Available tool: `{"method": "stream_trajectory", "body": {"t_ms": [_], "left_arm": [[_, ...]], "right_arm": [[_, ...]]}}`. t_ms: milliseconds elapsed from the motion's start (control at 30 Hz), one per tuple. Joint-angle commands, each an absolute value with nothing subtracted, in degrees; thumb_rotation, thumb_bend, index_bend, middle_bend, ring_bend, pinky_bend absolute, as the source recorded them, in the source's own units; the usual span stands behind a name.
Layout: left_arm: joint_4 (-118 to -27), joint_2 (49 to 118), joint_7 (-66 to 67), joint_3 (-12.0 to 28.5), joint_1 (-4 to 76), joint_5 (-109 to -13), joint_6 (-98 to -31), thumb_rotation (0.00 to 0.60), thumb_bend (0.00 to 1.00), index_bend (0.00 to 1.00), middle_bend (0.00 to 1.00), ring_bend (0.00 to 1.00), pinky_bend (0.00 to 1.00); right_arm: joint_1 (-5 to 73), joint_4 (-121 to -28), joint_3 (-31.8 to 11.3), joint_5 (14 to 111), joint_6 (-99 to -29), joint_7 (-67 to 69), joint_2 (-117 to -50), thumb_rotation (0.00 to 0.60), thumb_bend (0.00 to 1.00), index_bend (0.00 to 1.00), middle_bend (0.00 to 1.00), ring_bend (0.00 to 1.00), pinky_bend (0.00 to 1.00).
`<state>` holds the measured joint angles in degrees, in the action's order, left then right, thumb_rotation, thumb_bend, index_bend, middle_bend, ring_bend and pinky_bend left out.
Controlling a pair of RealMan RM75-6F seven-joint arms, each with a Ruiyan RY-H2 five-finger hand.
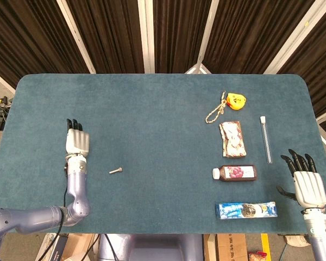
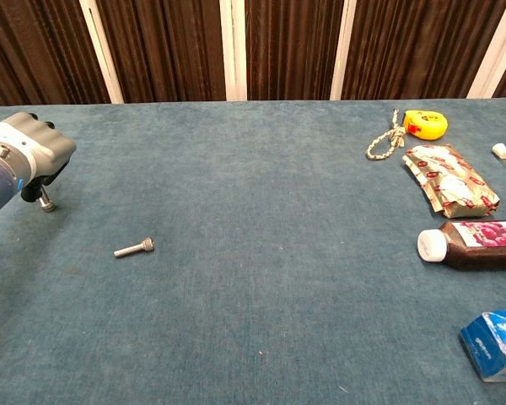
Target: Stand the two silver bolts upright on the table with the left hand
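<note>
One silver bolt (image 1: 116, 171) (image 2: 134, 248) lies on its side on the blue table, left of centre. My left hand (image 1: 77, 142) (image 2: 32, 156) hovers low at the table's left and holds the other silver bolt (image 2: 44, 200), which points down with its head close to or on the cloth. In the head view that bolt is hidden under the hand. My right hand (image 1: 309, 183) hovers at the right edge, fingers apart, holding nothing.
On the right side lie a yellow tape measure (image 1: 235, 100) with a cord, a foil packet (image 1: 232, 139), a test tube (image 1: 267, 139), a dark bottle (image 1: 234, 173) and a blue box (image 1: 245, 210). The table's left edge (image 1: 5, 130) is near my left hand.
</note>
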<state>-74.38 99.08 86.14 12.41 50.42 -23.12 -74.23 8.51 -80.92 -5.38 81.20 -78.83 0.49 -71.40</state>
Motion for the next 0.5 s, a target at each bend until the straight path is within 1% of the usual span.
{"method": "stream_trajectory", "body": {"t_ms": [33, 167, 233, 333, 500], "left_arm": [[-74.7, 99.2, 86.1, 12.4, 50.7, -23.0, -74.4, 0.6, 0.48, 0.41, 0.1, 0.0, 0.0], [-78.9, 97.8, 86.2, 12.4, 50.9, -23.5, -75.8, 0.6, 0.47, 0.34, 0.08, 0.0, 0.0], [-82.4, 96.4, 86.4, 13.0, 51.0, -23.2, -77.3, 0.6, 0.47, 0.3, 0.07, 0.0, 0.0], [-87.4, 94.0, 85.6, 13.6, 51.0, -24.2, -79.0, 0.6, 0.47, 0.3, 0.07, 0.0, 0.0], [-95.2, 89.3, 78.3, 14.6, 49.5, -28.6, -79.1, 0.6, 0.46, 0.33, 0.07, 0.0, 0.0]], "right_arm": [[8.5, -80.9, -5.4, 81.2, -78.9, 0.5, -71.4, 0.6, 0.17, 0.18, 0.09, 0.12, 0.0], [8.6, -80.8, -5.3, 81.3, -78.8, 0.5, -71.5, 0.6, 0.17, 0.18, 0.09, 0.12, 0.0], [8.6, -80.8, -5.3, 81.4, -78.7, 0.4, -71.5, 0.6, 0.17, 0.18, 0.09, 0.12, 0.0], [8.6, -80.9, -5.2, 81.4, -78.7, 0.3, -71.6, 0.6, 0.17, 0.18, 0.09, 0.12, 0.0], [8.5, -81.1, -5.3, 81.4, -79.0, 0.0, -71.5, 0.6, 0.17, 0.18, 0.09, 0.12, 0.0]]}}
